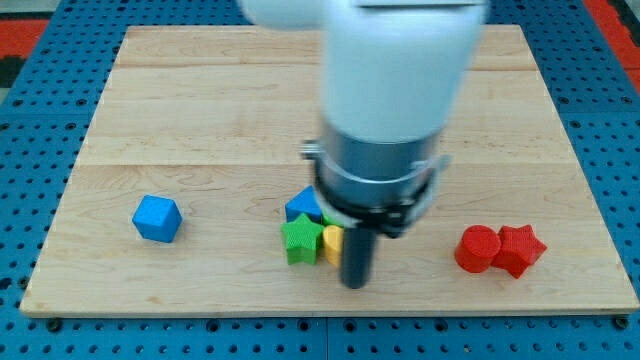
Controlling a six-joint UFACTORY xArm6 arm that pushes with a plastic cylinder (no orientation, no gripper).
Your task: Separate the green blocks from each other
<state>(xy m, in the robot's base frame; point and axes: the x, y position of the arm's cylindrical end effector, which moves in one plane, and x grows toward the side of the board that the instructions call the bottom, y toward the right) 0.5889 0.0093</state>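
No jaws fitted. My tip [355, 284] sits right of the green star block [298, 240]: light, rigid, slides easily; push its flat side.

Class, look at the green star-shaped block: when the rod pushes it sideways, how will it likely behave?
The green star block looks rigid and squat, so it should probably slide flat, not tip or roll. Its points may make it spin. It touches a yellow block beside my tip, so that may drag along.

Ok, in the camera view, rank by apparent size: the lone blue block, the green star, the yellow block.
1. Blue block, alone at the view's left
2. Green star
3. Yellow block, but my tip partly hides it, so unsure.
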